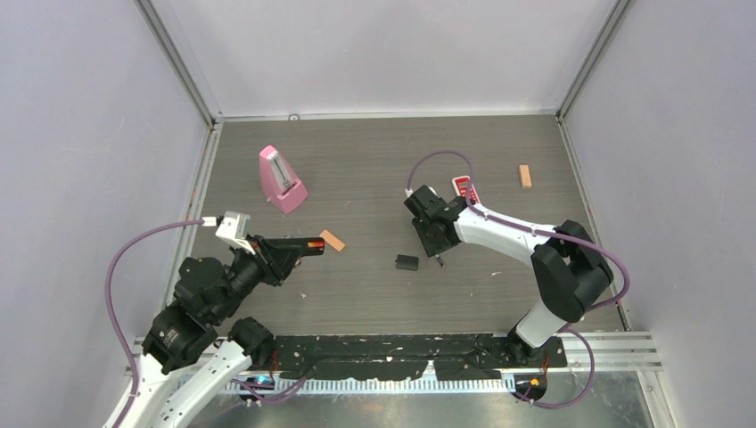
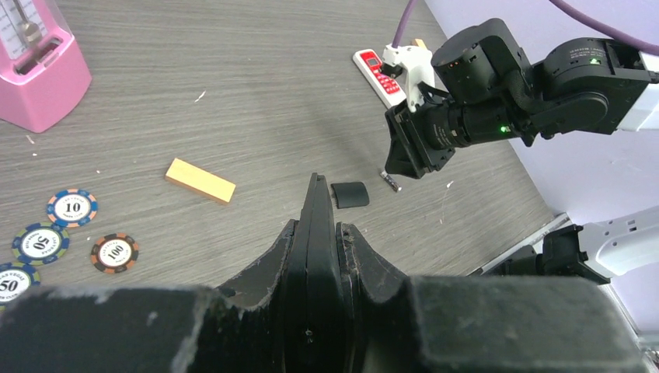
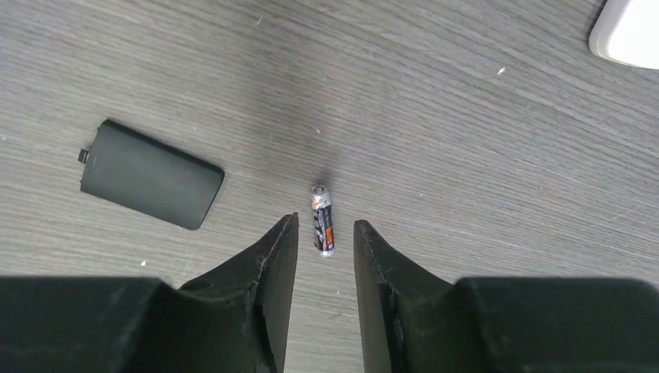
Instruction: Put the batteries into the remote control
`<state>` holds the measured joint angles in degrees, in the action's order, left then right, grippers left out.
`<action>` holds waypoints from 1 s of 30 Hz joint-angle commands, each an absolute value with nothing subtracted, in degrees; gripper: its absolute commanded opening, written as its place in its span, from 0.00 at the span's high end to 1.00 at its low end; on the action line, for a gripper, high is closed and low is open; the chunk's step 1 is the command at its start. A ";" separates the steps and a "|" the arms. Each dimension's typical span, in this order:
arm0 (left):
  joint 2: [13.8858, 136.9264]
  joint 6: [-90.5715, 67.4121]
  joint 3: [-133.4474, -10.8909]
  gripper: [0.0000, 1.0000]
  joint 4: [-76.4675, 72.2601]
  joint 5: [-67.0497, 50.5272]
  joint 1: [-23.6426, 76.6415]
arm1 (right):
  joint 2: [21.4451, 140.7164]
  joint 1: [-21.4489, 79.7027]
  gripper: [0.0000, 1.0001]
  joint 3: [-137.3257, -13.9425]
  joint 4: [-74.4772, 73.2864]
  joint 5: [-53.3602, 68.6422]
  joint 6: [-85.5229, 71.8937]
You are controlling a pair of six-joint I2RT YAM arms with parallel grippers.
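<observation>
My right gripper (image 3: 325,227) sits apart, straddling the battery (image 3: 322,217): light, rigid, slick, probably rolls. I'd pinch mid-barrel. Left gripper (image 2: 319,227) clamps the remote (image 2: 315,198).

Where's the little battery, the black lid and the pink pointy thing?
battery (image 3: 323,220): right wrist view, on the middle of its body.
lid (image 3: 151,173): right wrist view, on the middle of its flat top.
metronome (image 1: 282,181): top view, on its pink front face.

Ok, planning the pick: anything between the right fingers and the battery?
Nothing visible. The small black-and-orange cylindrical battery lies right at the gap between the right gripper's open fingers; the flat black cover sits aside.
</observation>
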<state>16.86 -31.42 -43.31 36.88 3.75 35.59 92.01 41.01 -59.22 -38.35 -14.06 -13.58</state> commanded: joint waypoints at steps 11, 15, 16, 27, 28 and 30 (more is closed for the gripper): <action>18.14 -34.10 -41.67 1.00 32.67 0.83 35.49 | 95.77 38.64 0.66 -56.71 -32.92 -12.96 -17.39; 18.27 -34.50 -41.03 1.00 32.27 0.45 35.40 | 95.69 37.74 0.67 -55.67 -32.28 -11.47 -17.52; 18.32 -34.60 -40.92 1.00 32.14 0.38 35.36 | 95.86 37.59 0.67 -55.52 -32.18 -11.10 -17.23; 19.99 -36.49 -40.25 1.00 31.58 -3.25 35.43 | 95.88 33.87 0.95 -53.58 -30.82 -4.43 -15.60; 20.22 -36.97 -40.09 1.00 31.56 -3.91 35.42 | 94.90 33.85 0.95 -53.50 -30.73 -4.45 -15.58; 20.79 -38.65 -39.44 1.00 30.99 -5.37 35.48 | 92.27 33.96 0.95 -52.92 -29.80 -3.08 -15.19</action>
<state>19.53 -35.90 -40.25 35.29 -1.63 35.59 94.94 34.15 -55.29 -32.49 -4.71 -15.97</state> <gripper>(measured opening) 0.199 0.119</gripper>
